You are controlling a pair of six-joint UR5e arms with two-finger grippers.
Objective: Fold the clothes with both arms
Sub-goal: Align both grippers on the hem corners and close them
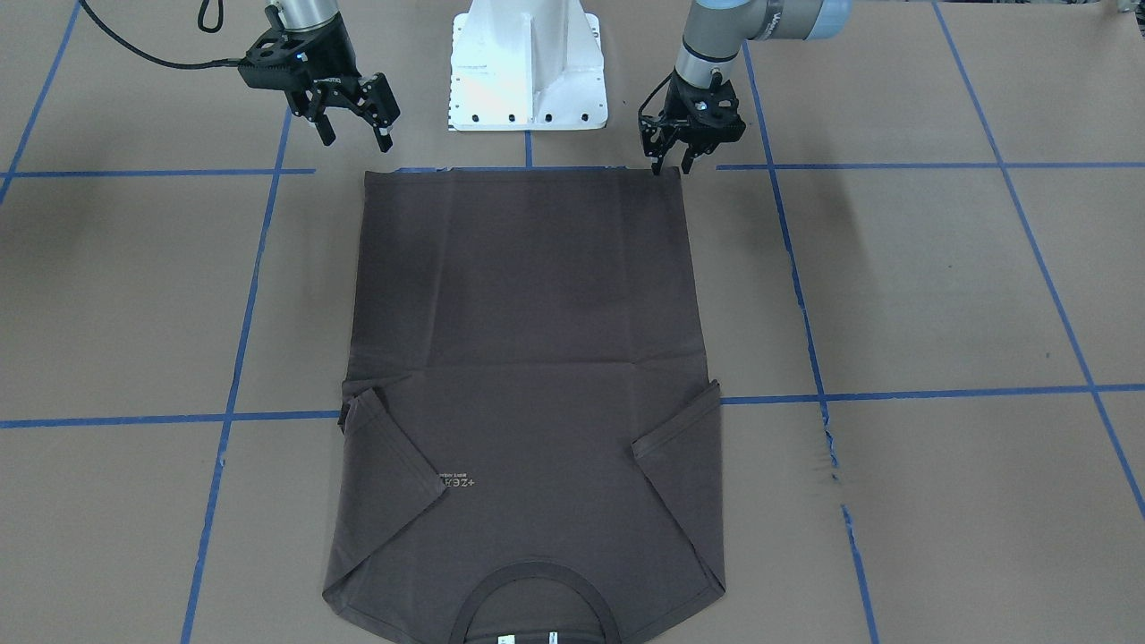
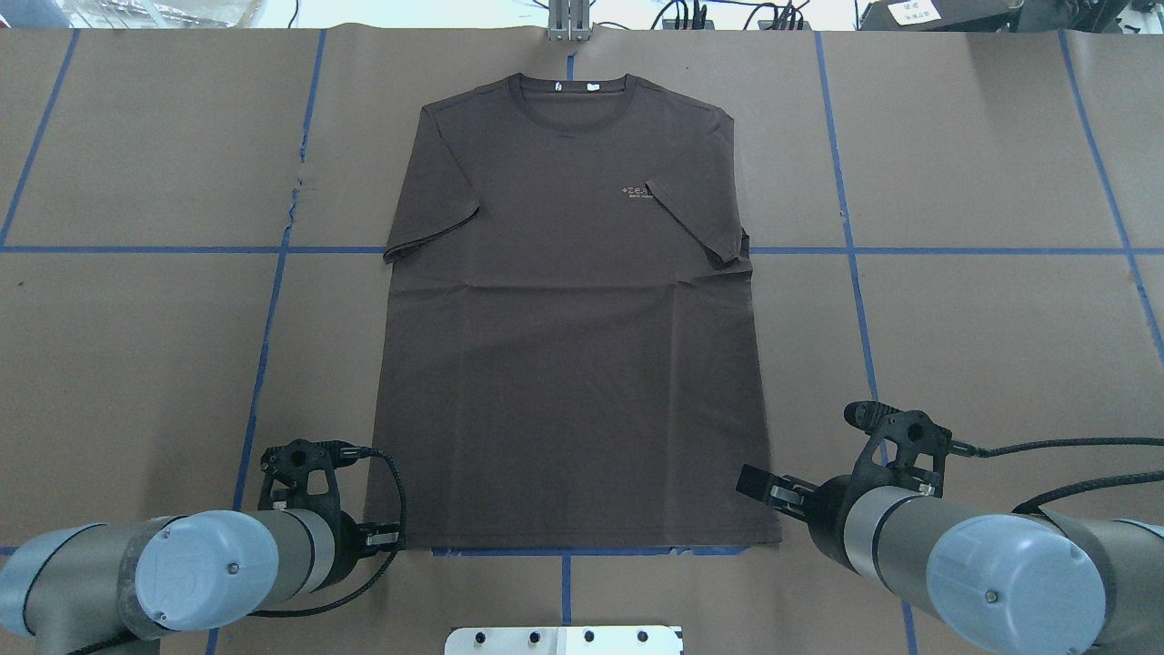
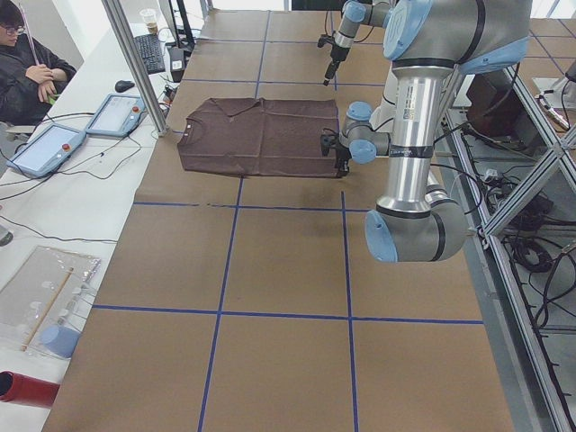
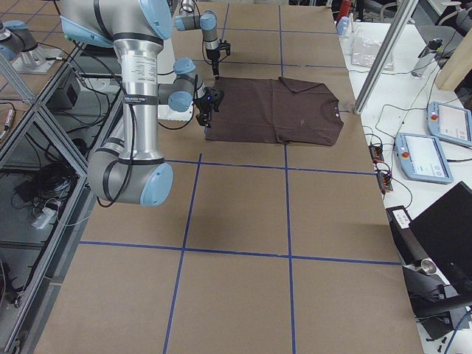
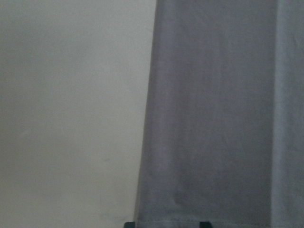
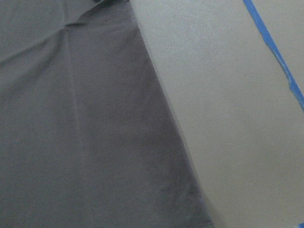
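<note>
Brown-grey cotton, the T-shirt lies flat and chest-up on the paper-covered table. Both sleeves are tucked in over the body. Its long axis runs straight up and down the front-facing view. The hem is at the top of that frame, along a blue tape line just in front of the white base. The collar is at the bottom edge, farthest from the robot.

So both arms meet the shirt from the hem end, one at each corner. The left gripper sits at upper centre-right of that view and is the nearer one. It points down with its tips at the hem's corner. Its own wrist camera shows the two fingertips a moderate way apart with the stitched edge between them, so it is parted and not clamped on cloth.

The right gripper, at upper left of the same view, is spread wide and holds nothing. It appears to hang above and just off the other hem corner, tilted rather than plumb.

The likely next move is to pinch both corners and carry the hem down the frame towards the collar. By my reading the right side has more ground to make up.
</note>
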